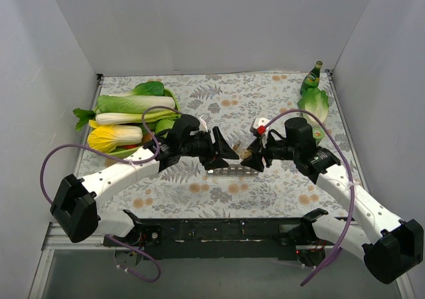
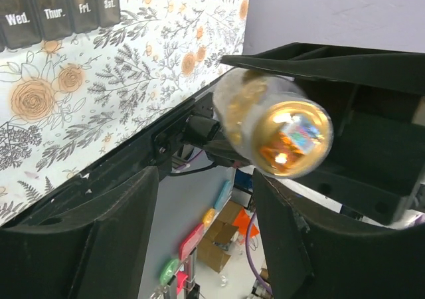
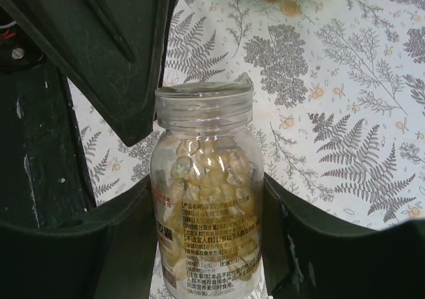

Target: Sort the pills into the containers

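The pill organizer [image 1: 232,171] lies flat on the floral cloth [image 1: 265,99] at front centre, directly under the two meeting grippers; its lids, marked Wed. to Sat. in the left wrist view [image 2: 56,10], look shut. The pills [image 3: 202,173] are in a clear pill bottle [image 3: 206,199] with its neck open, clamped between the right gripper's [image 1: 255,158] jaws. The left gripper [image 1: 229,153] faces the bottle's end with its jaws spread apart. Bare cloth runs from the strip to the black front rail [image 1: 219,231] and back toward the rear wall. Chinese cabbages [image 1: 126,116] crowd the left rear, and a green bottle [image 1: 311,78] and a lettuce leaf [image 1: 314,105] fill the right rear corner. Plain white walls [image 1: 212,20] close three sides.
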Motion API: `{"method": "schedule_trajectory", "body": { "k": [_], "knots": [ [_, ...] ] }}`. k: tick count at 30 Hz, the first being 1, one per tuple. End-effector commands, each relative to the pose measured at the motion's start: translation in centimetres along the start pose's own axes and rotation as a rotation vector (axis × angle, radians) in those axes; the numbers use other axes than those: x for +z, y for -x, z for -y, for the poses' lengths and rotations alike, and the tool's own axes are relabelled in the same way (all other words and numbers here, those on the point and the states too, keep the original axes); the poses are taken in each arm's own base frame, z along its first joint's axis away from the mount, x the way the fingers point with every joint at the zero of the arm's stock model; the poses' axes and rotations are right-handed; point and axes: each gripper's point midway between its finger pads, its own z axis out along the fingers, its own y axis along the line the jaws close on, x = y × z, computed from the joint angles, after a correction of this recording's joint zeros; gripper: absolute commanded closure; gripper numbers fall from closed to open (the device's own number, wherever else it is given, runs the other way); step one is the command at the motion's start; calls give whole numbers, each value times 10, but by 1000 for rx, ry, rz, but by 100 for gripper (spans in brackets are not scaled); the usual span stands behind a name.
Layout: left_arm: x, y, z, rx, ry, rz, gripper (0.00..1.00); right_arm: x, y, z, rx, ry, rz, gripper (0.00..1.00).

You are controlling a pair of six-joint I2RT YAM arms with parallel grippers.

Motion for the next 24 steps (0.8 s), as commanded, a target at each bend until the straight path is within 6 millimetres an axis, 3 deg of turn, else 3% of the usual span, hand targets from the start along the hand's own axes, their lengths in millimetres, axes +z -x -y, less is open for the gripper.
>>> {"method": "schedule_trajectory", "body": {
  "k": [1, 5, 7, 8, 9, 11, 13, 17, 20, 24],
  "knots": [
    [-13, -6, -3, 34, -14, -12, 43, -6, 48, -1, -47, 18, 125, 99],
    [-21, -6, -16, 53, 1, -16, 43, -6, 46, -1, -41, 20, 124, 99],
    [-28, -3, -14, 94, -56, -19, 40, -7, 45, -2, -45, 22, 123, 99],
    [-36, -13, -4, 128, -131, -79, 38, -7, 44, -1, -45, 21, 122, 99],
    [-51, -10, 19, 214, -259, -59, 34, -7, 45, -1, -55, 20, 123, 99],
    [-66, -16, 27, 267, -340, -80, 12, -7, 41, -2, -63, 26, 116, 99],
    [-76, -9, 39, 322, -366, -37, 2, -6, 38, -3, -86, 32, 111, 99],
    [-71, 5, 44, 273, -329, -13, 2, -5, 32, -4, -122, 36, 95, 99],
    [-59, 23, 47, 209, -282, 17, 2, -4, 29, -5, -140, 37, 86, 99],
    [-44, 32, 54, 198, -238, 33, 4, -3, 27, -5, -144, 37, 80, 99]
  ]
}}
